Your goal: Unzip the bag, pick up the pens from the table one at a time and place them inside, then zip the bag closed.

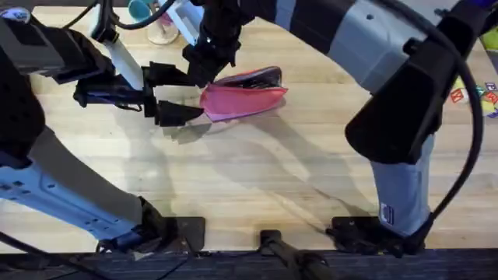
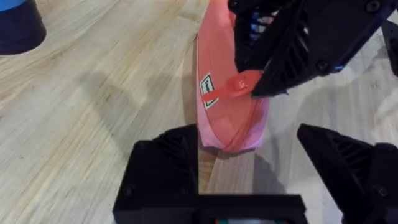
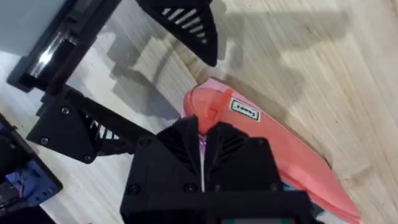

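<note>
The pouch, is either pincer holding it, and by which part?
The right pincer is shut on the bag's zipper pull tab. The left pincer is open, straddling the bag's end.

The bag (image 1: 243, 99) lies on the desk (image 1: 257, 179), a bit toward 11 o'clock from the middle. The left gripper (image 1: 173, 93) sits at the bag's 9 o'clock end, 1 finger on each side of that end. The right gripper (image 1: 204, 68) is on top of the same end, at about 10 o'clock, pinching the zipper tab (image 2: 233, 89).
</note>
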Robot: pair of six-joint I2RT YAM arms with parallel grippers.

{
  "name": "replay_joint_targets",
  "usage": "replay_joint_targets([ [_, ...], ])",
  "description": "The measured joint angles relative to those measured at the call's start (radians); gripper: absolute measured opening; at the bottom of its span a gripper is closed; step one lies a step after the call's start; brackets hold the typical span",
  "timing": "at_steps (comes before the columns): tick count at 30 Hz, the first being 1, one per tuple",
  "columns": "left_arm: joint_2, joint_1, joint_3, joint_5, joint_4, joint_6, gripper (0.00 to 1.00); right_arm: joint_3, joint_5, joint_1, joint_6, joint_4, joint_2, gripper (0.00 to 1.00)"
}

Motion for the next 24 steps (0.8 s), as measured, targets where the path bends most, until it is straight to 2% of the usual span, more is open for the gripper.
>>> replay_joint_targets([
  [12,0.000,-0.080,-0.003,-0.022,0.000,0.000,0.992,0.000,0.000,-0.004,0.003,0.002,0.000,0.031],
  [24,0.000,-0.095,-0.009,-0.012,0.061,0.000,0.993,0.000,0.000,-0.004,0.003,0.002,0.000,0.031],
])
